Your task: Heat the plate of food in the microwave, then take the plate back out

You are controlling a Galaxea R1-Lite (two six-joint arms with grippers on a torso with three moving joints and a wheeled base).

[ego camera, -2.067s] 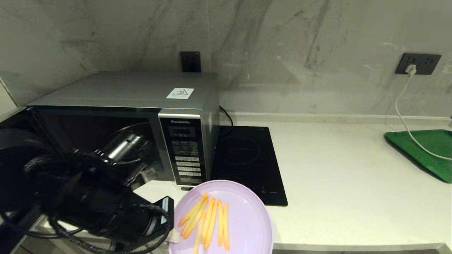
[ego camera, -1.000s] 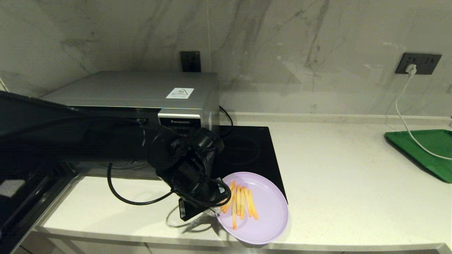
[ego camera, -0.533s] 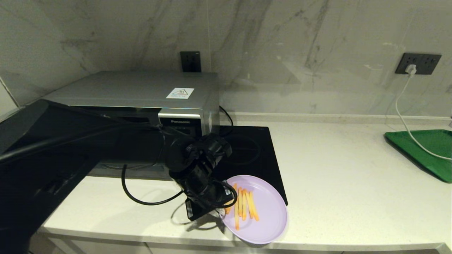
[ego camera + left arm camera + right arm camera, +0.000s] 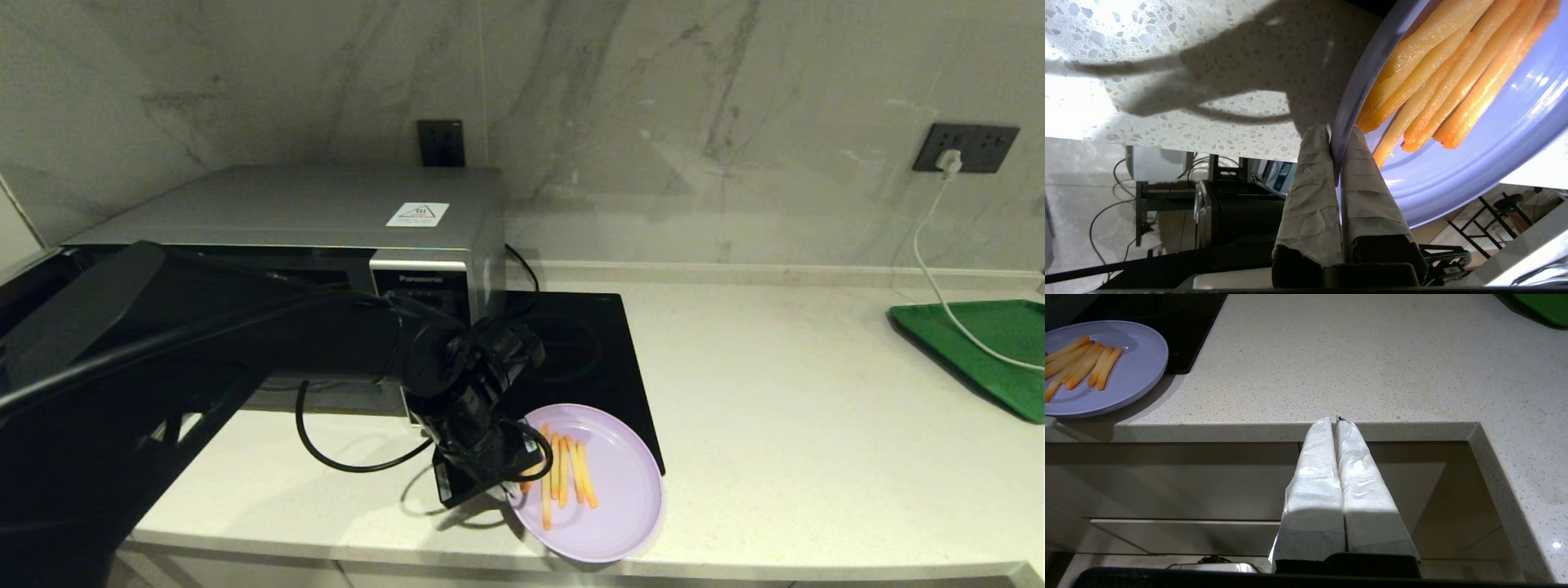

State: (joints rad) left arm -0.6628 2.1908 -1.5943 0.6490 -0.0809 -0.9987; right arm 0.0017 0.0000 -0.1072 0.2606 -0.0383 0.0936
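Head view showed the microwave (image 4: 326,237) at left, then the left claw (image 4: 513,487) clamped on the plate of food (image 4: 608,490) at the tabletop (image 4: 816,457) edge; the right claw (image 4: 1336,420) hung pressed together below. Stiff, light, probably slippery plate; the rim suits gripping.

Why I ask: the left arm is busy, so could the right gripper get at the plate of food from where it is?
Probably yes. The right gripper, shut, sits off the counter's front edge, with bare counter between it and the plate of food; the left gripper pinches the rim's opposite side.
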